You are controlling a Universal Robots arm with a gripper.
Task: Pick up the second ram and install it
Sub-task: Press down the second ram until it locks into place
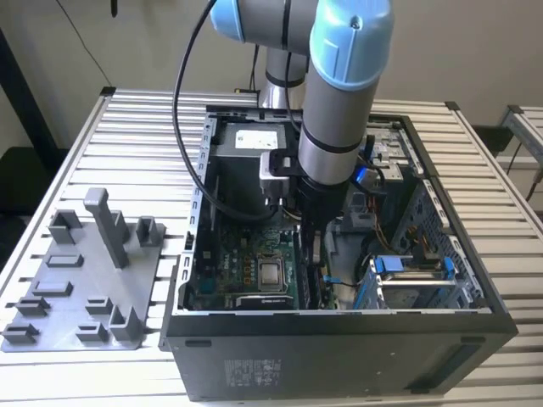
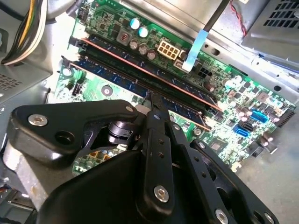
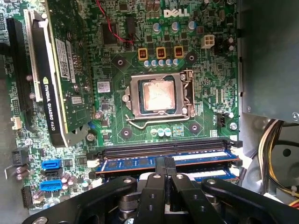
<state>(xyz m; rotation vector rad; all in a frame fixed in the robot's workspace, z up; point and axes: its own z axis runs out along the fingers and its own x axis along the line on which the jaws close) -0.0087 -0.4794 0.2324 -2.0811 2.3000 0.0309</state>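
My gripper reaches down into the open computer case, over the memory slots of the green motherboard. The second ram is a thin dark board standing edge-up in a slot. In both wrist views my gripper is shut, its tips resting on the top edge near the middle of the second ram. The jaws close along the board's length, not across it. Another memory board stands in the neighbouring slot.
The processor socket lies just beyond the slots, with a graphics card beside it. Yellow cables hang beside the slots' end. Blue drive clips sit at the exterior view's right. A grey parts fixture lies outside the case.
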